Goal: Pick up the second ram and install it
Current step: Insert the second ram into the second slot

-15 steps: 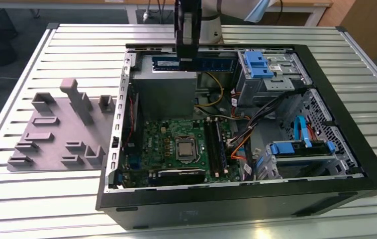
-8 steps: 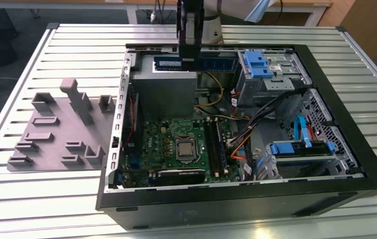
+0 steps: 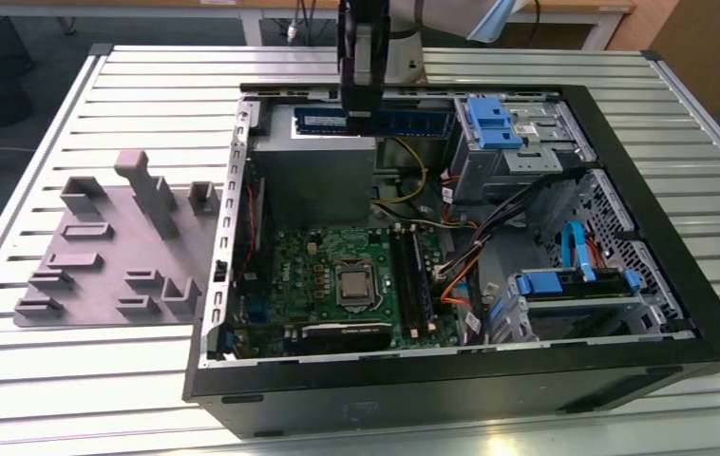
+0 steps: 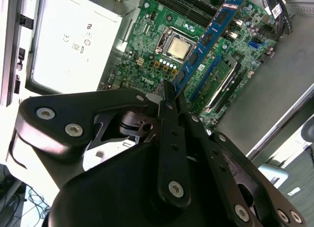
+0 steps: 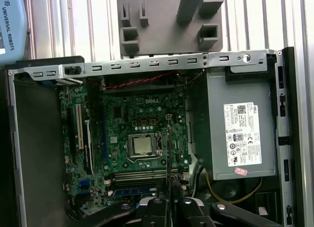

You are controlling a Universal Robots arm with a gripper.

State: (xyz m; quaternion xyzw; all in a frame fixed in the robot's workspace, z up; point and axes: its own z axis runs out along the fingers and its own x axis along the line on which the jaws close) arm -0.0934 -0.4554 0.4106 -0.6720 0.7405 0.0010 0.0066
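The bench (image 3: pixel 106 380) is made of long metal slats, and on it lies the open computer case (image 3: pixel 664 285), on its side so that the inside faces up to me. Beside it, at the exterior view's left, rests the grey tray (image 3: pixel 94 256) with upright blocks, which I judge are there to keep parts standing for an easy grasp.

Inside the case I see the power supply (image 5: pixel 240 133), and next to it the green motherboard (image 5: pixel 122 124) with the bare processor (image 5: pixel 141 145) in the middle. The long memory slots (image 5: pixel 140 175) run just beside the processor.

My pincer (image 4: pixel 169 97) is above the case, over the power supply end in the exterior view. It is narrow and holds the second ram (image 4: pixel 208 40) by one long edge, near the middle, so the stick reaches out on both sides of the fingers (image 4: pixel 169 138) with its other long edge free. In the second wrist view the stick hangs over the board, apart from it. I judge I hold it this way so that the contact edge can meet a slot without my fingers in the way.
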